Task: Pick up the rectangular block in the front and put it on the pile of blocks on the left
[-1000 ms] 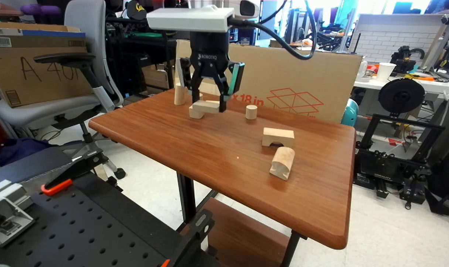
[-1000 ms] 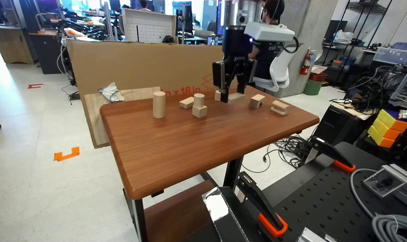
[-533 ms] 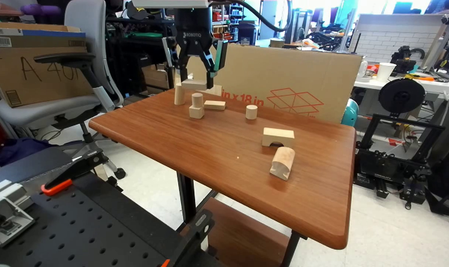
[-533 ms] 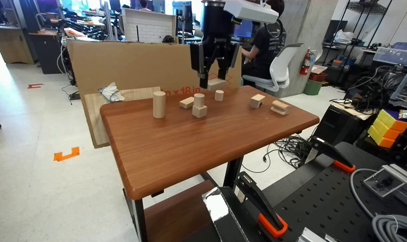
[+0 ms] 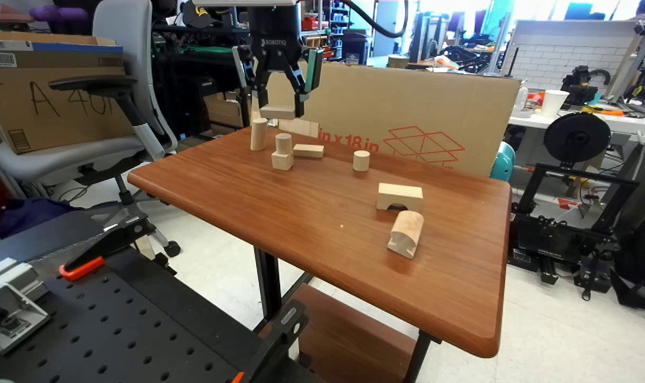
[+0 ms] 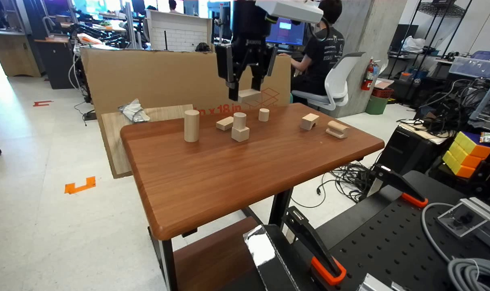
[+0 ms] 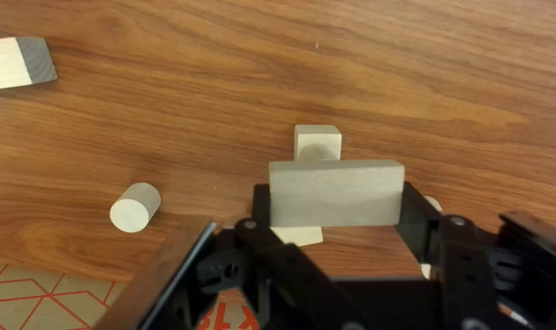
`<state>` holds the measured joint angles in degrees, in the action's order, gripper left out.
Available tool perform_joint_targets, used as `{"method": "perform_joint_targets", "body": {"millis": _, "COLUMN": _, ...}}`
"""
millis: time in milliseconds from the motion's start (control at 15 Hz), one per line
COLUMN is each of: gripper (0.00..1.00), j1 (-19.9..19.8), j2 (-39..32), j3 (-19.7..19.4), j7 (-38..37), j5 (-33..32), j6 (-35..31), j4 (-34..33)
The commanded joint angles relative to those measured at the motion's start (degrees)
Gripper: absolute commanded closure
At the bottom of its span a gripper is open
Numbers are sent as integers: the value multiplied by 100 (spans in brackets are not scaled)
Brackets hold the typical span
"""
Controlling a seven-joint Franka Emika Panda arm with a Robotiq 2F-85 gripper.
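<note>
My gripper (image 5: 281, 107) is shut on the ends of the rectangular block (image 5: 278, 113), a pale flat oblong piece, and holds it level well above the table. Both also show in an exterior view, the gripper (image 6: 245, 89) and the block (image 6: 249, 96). In the wrist view the block (image 7: 336, 195) spans both fingertips. The pile of blocks stands below: a small cylinder (image 6: 239, 120) on a cube (image 6: 240, 134), with a flat slab (image 6: 224, 123) beside it and a taller upright post (image 6: 191, 126) apart. In the wrist view the held block partly hides the cube (image 7: 318, 133) and slab (image 7: 303, 235).
A lone short cylinder (image 5: 361, 160) stands near the back edge of the table (image 5: 312, 213). An arch block (image 5: 399, 197) and a rounded tan block (image 5: 406, 234) lie toward one end. A large cardboard sheet (image 5: 407, 106) stands behind the table.
My gripper has risen and moved left in both exterior views with the rectangular block still in it, toward the space above the pile. The blocks on the table have not moved.
</note>
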<state>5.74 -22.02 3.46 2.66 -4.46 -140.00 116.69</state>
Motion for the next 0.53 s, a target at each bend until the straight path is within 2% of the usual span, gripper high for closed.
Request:
{"method": "perform_joint_targets", "body": {"millis": 0, "gripper": 58, "j1": 37, "j2": -265, "j3": -15, "j7": -83, "j5": -74, "j6": 239, "j4": -346}}
{"method": "perform_joint_targets", "body": {"millis": 467, "gripper": 58, "j1": 180, "j2": -724, "j3": -8, "j7": -141, "j5": -118, "j6": 353, "j4": -740}}
